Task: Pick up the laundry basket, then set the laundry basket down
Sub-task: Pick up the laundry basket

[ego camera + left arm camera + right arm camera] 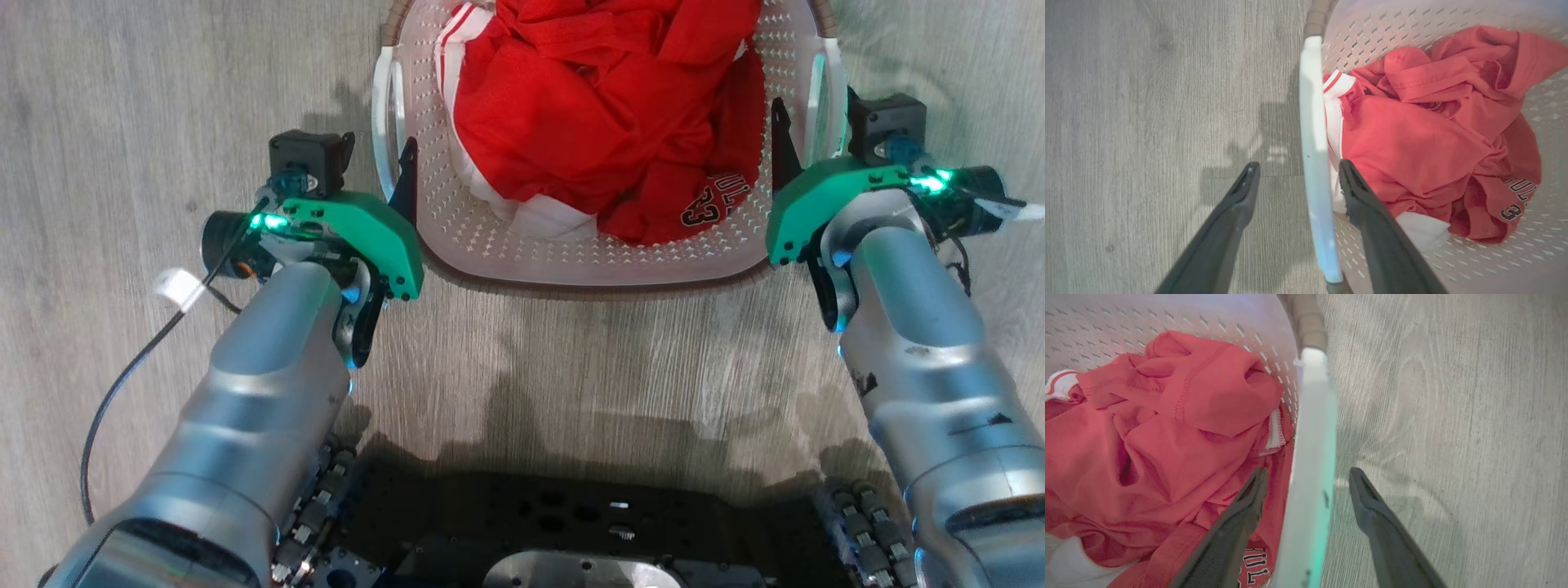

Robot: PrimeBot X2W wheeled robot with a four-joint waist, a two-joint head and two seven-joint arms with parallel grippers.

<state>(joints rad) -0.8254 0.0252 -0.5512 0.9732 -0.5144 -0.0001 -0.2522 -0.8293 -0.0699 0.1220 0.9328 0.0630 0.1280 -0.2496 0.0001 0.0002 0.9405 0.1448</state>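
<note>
The laundry basket [571, 245], white and perforated with a brown rim, sits at the top middle over the grey wood floor, with red and white clothes [604, 122] bunched inside. My left gripper [392, 163] is open and straddles the basket's left white handle [1312, 143]; one finger [1241, 204] is outside, the other [1363, 204] inside the wall. My right gripper [808, 135] is open too, astride the right handle [1310, 457], with one finger [1237, 522] over the clothes [1167, 437] and one finger [1376, 514] over the floor. Neither gripper's fingers press on a handle.
Grey wood-look floor [122, 122] surrounds the basket on all sides. My dark base [571, 531] fills the bottom middle, just behind the basket's near rim. A black cable [122, 384] loops off my left forearm.
</note>
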